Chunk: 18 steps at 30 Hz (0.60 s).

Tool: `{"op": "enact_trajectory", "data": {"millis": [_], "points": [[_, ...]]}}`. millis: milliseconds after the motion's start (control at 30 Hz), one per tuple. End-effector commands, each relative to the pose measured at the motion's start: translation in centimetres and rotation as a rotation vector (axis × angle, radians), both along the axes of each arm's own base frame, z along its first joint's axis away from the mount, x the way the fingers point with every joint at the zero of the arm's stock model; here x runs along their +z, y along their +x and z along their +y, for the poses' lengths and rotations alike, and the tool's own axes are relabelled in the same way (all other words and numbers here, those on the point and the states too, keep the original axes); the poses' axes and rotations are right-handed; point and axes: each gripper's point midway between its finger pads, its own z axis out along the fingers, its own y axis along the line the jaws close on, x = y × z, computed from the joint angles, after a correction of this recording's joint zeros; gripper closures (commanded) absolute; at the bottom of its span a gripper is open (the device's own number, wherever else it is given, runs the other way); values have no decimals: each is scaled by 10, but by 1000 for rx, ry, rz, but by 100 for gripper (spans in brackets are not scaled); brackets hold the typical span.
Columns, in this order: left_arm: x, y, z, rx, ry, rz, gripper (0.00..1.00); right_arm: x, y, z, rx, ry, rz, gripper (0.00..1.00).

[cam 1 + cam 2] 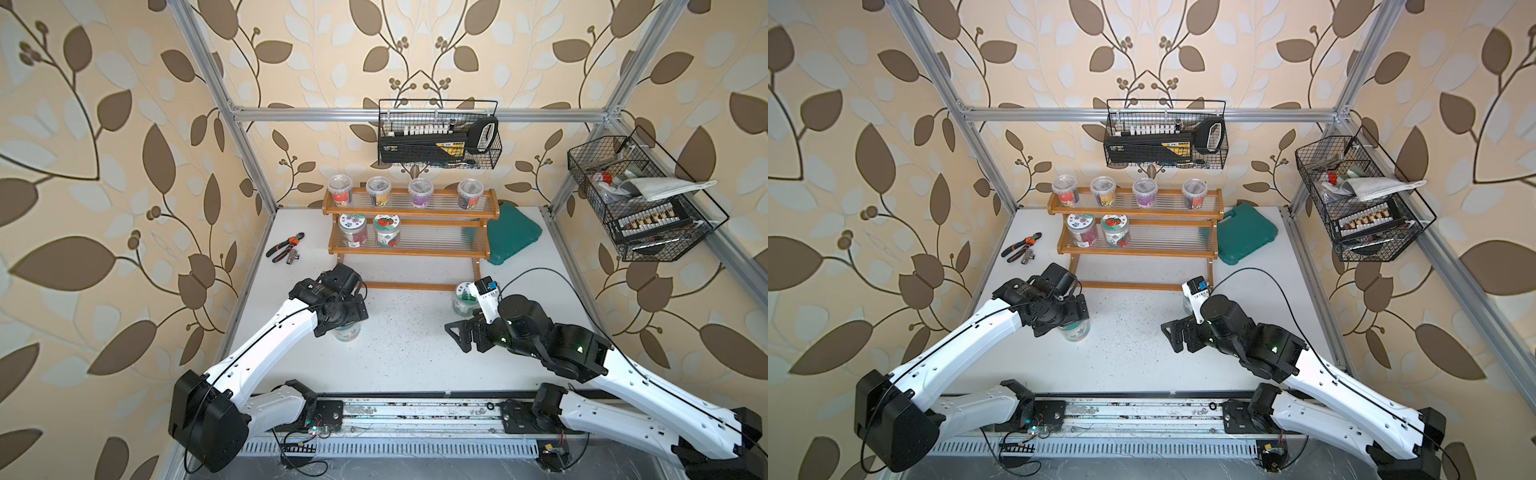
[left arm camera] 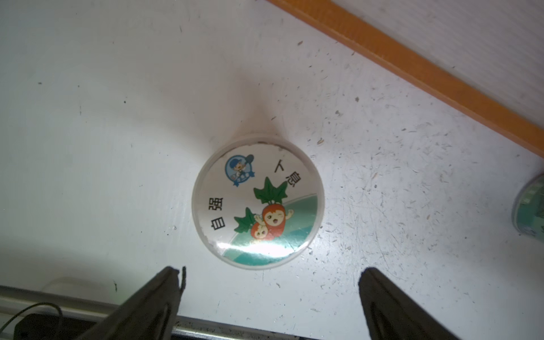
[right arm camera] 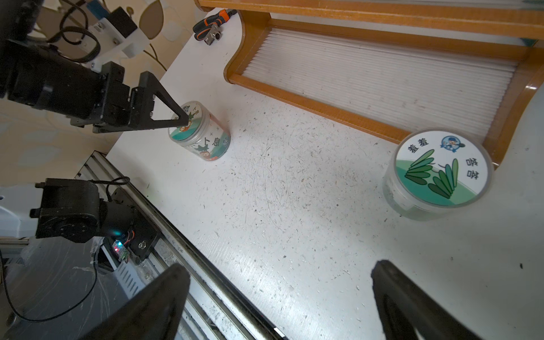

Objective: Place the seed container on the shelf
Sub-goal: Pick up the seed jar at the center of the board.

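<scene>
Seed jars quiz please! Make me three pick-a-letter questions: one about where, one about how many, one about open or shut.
1. Where is the carrot-lid jar? A. on the table B. in a wire basket C. on the floor
2. How many jars stand on the shelf's top tier? A. two B. four C. six
3. The left gripper is: A. shut on a jar B. shut on pliers C. open

1 A: it stands on the white table. 2 B: four in a row. 3 C: jaws spread wide, gripping nothing.
</scene>
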Motion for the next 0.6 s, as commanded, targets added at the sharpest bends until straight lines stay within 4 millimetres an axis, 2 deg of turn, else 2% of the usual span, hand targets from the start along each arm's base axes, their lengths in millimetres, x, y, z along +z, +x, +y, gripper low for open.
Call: {"op": "enact_trajectory", "data": {"millis": [0,233,567], "points": [[-13,-4,5,76,-22,59,2,-5,-1,2,18,-3,3,1],[-27,2,3,70,-64,85,2,-10,-1,1,15,-13,8,1],[-15,15,-1,29,-72,18,2,-14,-1,0,12,-22,15,1]]}}
